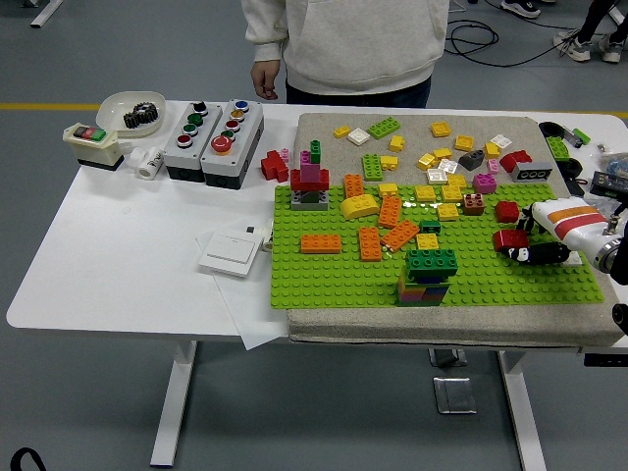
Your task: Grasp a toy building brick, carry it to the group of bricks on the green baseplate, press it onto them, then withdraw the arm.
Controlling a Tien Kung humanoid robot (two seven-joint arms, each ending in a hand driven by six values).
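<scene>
My right hand (pixel 522 240) reaches in from the right edge, low over the right part of the green baseplate (pixel 324 275). Its black fingers (pixel 546 254) are curled around a small red brick (pixel 508 238), the thumb on the far side. The brick sits at or just above the plate's studs; I cannot tell which. A stack of coloured bricks topped by a dark green brick (pixel 432 261) stands near the plate's front edge, left of the hand. Orange bricks (pixel 371 242) and yellow bricks (pixel 429 240) lie mid-plate. The left arm is out of view.
Another red brick (pixel 507 210) lies just behind the hand. Several loose bricks (pixel 442 157) are scattered on the grey mat behind the plate. A red and grey brick tower (pixel 311 184) stands at the plate's back left. Button boxes (pixel 214 130) and a white switch (pixel 231 253) are on the left. A person (pixel 343 44) stands at the far side, hand (pixel 265 77) hanging.
</scene>
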